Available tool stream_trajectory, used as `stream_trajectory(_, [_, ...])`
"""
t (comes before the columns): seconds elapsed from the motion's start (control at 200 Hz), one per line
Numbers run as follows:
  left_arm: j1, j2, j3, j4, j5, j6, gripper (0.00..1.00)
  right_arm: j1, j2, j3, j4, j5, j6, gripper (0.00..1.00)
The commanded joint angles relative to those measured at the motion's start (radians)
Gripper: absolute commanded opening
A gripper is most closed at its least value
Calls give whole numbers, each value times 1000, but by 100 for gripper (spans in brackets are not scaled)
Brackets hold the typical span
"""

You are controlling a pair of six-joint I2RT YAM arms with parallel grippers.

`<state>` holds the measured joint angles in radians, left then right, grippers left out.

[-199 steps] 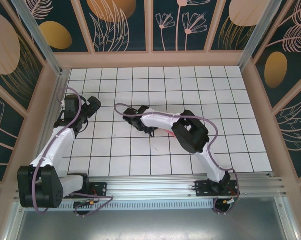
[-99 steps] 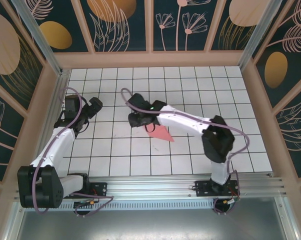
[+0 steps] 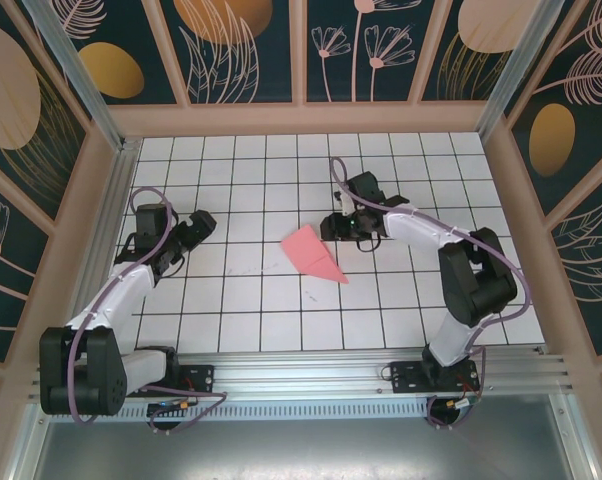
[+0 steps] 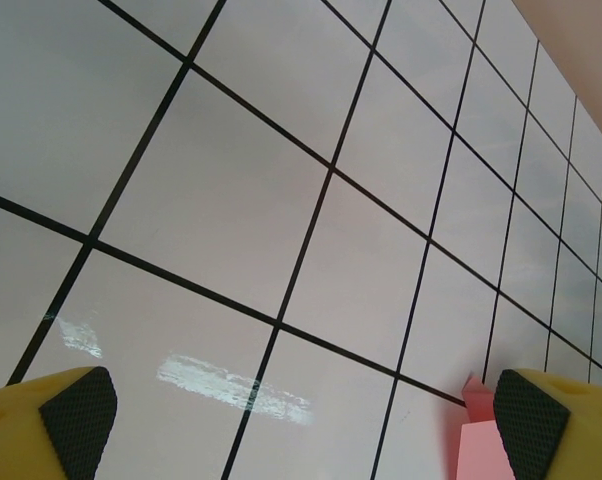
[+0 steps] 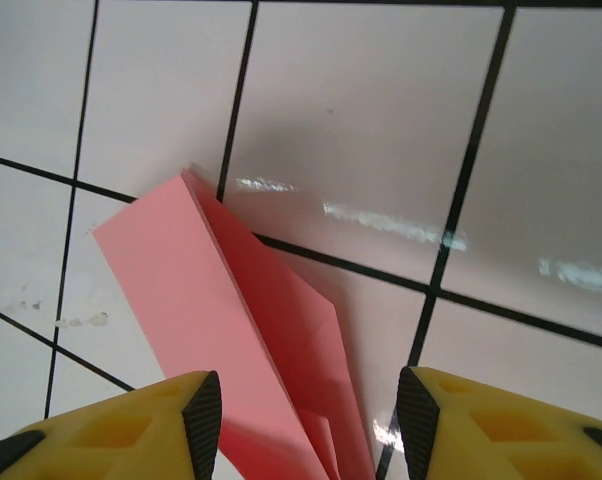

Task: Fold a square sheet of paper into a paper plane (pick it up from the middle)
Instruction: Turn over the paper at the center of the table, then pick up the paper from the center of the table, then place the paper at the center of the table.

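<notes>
Right gripper [image 5: 309, 415]: the fingers [image 5: 203, 415] stand partly apart. The wrist view shows the paper plane [image 5: 231, 300] running between the two dark pads without being clamped; whether the left-hand pad brushes its edge cannot be told.

Left gripper [image 4: 301, 420]: its fingers [image 4: 78, 410] are spread fully wide, with bare tile between them and nothing held. A pink corner of the paper plane [image 4: 476, 445] shows at 5 o'clock in that view, just beside the right-hand pad.

From above, the paper plane [image 3: 314, 255] lies flat on the table [image 3: 241, 300] near its middle. Its broad end is toward 10 o'clock and its point toward 4 o'clock. A fold line runs along its length.

The right gripper [image 3: 333, 225] sits just beside the plane at the plane's 1 o'clock, the arm reaching in from 4 o'clock. The left gripper [image 3: 203, 222] is at the plane's 9 o'clock, well apart from it.
</notes>
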<state>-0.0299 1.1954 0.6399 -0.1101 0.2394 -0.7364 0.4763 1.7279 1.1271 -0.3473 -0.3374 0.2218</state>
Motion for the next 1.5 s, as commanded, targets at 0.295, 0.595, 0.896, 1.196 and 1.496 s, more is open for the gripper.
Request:
stream_trajectory(0.295, [-2, 18, -30, 63, 67, -2, 98, -12, 184, 85, 96, -290, -162, 46])
stream_trajectory(0.595, [-31, 10, -62, 118, 129, -20, 98, -50, 184, 29, 220, -386, 2, 8])
stream_trajectory(0.896, [-198, -50, -255, 466, 243, -217, 99, -88, 86, -101, 655, -498, 530, 7])
stream_trajectory(1.196, [-361, 11, -331, 885, 259, -389, 98, -83, 52, -190, 1007, -571, 904, 8])
stream_trajectory(1.496, [-425, 153, -288, 1189, 261, -505, 73, -55, 42, -202, 1121, -616, 1045, 8])
